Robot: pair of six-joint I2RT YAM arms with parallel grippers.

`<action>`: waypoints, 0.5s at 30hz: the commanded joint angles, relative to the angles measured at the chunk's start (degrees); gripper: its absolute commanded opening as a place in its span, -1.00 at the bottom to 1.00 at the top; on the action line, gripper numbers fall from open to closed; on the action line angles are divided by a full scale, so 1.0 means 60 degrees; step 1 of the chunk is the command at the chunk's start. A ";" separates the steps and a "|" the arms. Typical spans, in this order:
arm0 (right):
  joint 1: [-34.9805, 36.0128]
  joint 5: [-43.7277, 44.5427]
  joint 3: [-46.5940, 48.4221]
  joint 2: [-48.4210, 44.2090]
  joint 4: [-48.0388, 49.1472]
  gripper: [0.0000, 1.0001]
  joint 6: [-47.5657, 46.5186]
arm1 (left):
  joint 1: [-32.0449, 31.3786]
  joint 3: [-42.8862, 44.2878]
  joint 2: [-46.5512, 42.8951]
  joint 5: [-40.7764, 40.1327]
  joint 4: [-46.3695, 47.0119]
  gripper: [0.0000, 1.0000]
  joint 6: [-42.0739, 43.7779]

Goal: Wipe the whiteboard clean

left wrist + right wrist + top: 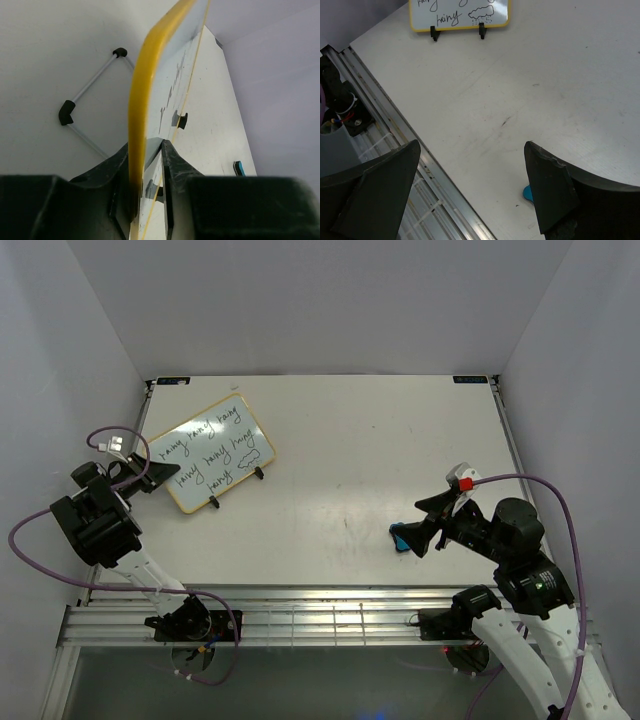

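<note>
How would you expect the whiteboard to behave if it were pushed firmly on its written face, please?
Probably stiff: the whiteboard shows a thick yellow rim. It stands propped on two small black feet and a thin wire prop, so it would likely slide or tip back. The left claw clamping its edge should steady it.

You are looking at a robotics lab test cell: a white bench (pixel 400 440) boxed in by plain pale walls (pixel 300 300) along its far, left and right edges, with slotted aluminium rails (pixel 330 622) along the near edge holding the left arm base (pixel 190 625) and the right arm base (pixel 462 618), and purple cables (pixel 520 477) looping nearby.
</note>
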 commanded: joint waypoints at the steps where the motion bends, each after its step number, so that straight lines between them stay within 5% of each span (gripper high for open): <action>1: 0.0027 0.0030 0.0151 -0.0121 0.0227 0.80 -0.0143 | 0.0059 -0.0146 -0.0153 0.0065 0.0248 -0.35 0.0036; 5: 0.0041 0.0045 0.0137 -0.0150 0.0256 0.80 -0.0129 | 0.0059 -0.0117 -0.0080 0.0138 0.0263 -0.51 -0.0081; 9: 0.0041 0.0074 0.0122 -0.0208 0.0256 0.80 -0.0143 | 0.0059 -0.0117 -0.0124 0.0153 0.0292 -1.00 -0.0096; 15: 0.0027 0.0074 0.0122 -0.0223 0.0256 0.80 -0.0143 | 0.0059 0.0044 -0.0109 0.0240 0.0307 -1.00 -0.0082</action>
